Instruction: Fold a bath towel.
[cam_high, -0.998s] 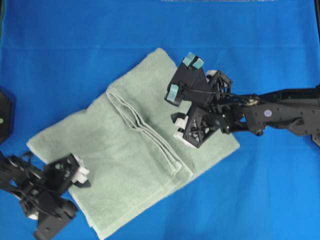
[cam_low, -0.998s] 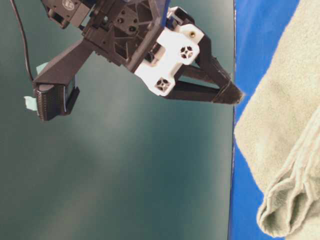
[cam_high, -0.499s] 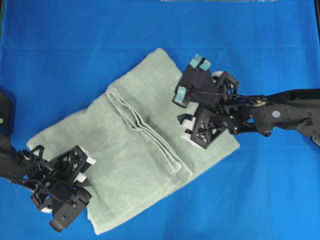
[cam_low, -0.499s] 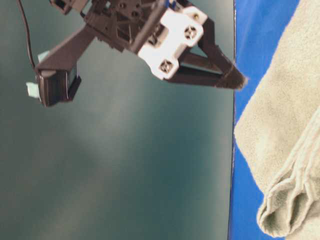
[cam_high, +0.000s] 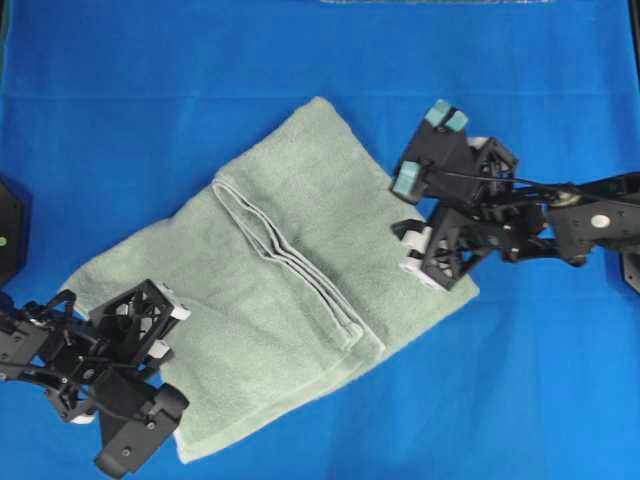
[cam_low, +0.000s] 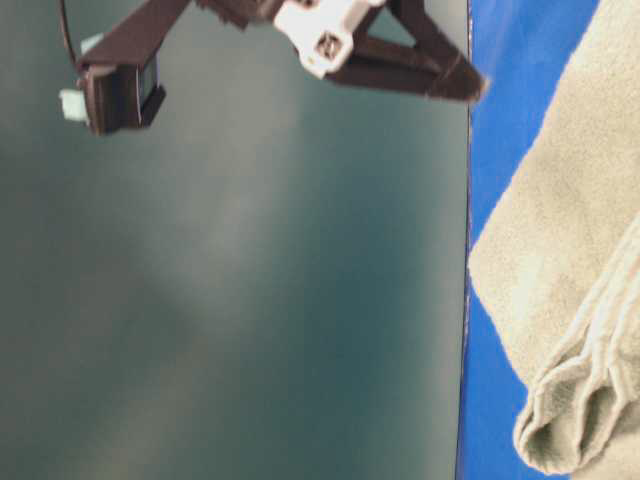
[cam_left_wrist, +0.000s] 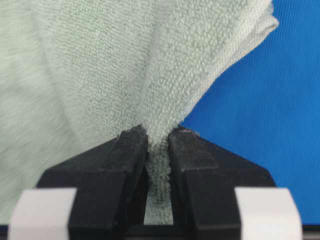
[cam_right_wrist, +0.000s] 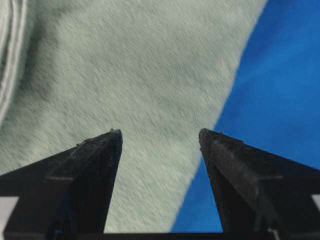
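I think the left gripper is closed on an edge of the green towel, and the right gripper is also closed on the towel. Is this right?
Not entirely. The left gripper is indeed shut on the bath towel, pinching a bunched edge. The right gripper, however, is open: in the right wrist view its fingers stand wide apart above the towel's edge and pinch no cloth.

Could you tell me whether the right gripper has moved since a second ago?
Yes. In the overhead view the right gripper has shifted rightward across the bath towel, from above its folded ridge toward its right edge, jaws open.
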